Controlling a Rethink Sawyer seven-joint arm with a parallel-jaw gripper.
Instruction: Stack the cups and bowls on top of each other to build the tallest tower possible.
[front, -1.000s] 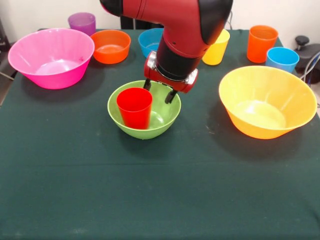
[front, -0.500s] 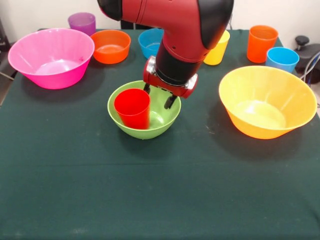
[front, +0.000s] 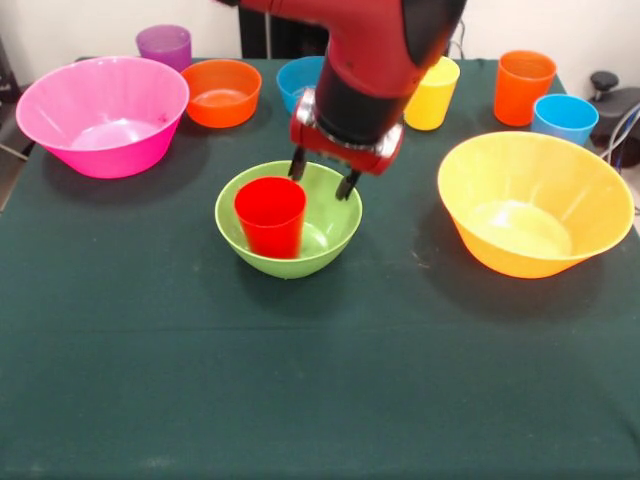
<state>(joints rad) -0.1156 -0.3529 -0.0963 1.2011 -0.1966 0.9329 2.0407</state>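
A red cup (front: 270, 215) stands upright inside the lime green bowl (front: 325, 235) at the table's middle, toward the bowl's left side. My gripper (front: 322, 176) hangs just above the bowl's far rim, open and empty, its two dark fingers apart and clear of the cup. The large pink bowl (front: 102, 113) sits at the far left. The large yellow-orange bowl (front: 535, 205) sits at the right. A small orange bowl (front: 221, 92) and a small blue bowl (front: 300, 80) sit at the back. Purple (front: 164, 45), yellow (front: 435, 95), orange (front: 523, 86) and light blue (front: 564, 118) cups stand along the back.
A dark green cloth (front: 320, 380) covers the table. The arm hides part of the blue bowl and yellow cup. Dark equipment (front: 612, 100) stands beyond the right edge.
My gripper has barely moved and is still just above the green bowl's far rim. The red cup wobbled slightly and stands in the bowl.
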